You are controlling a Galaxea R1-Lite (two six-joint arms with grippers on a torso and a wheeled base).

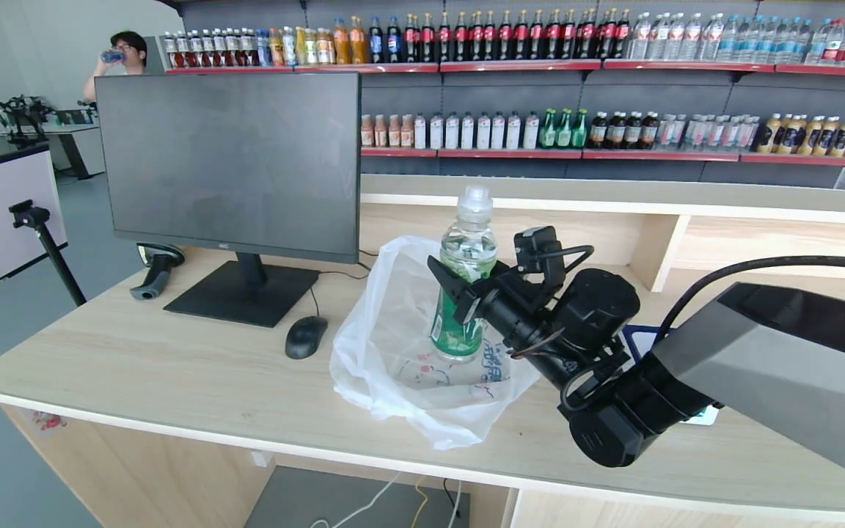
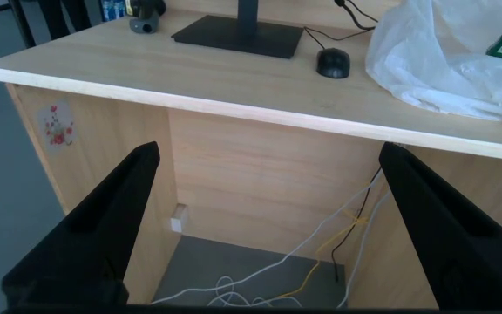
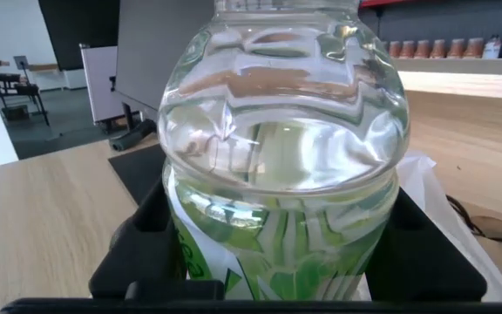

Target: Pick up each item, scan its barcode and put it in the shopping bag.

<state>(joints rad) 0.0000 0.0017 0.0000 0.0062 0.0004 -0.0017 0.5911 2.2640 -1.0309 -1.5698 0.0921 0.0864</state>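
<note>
Two dark fingers [image 3: 142, 249] of the right gripper [image 1: 464, 287] clamp the bottle [image 1: 469, 253] on either side of its green label, seen close up in the right wrist view. The head view adds that the bottle stands upright, base sunk in the mouth of the white shopping bag [image 1: 386, 352] on the counter [image 1: 173, 367]; whether it touches down is hard to tell. The left wrist view has the left gripper [image 2: 268, 155] spread wide and empty, below the counter's front edge.
</note>
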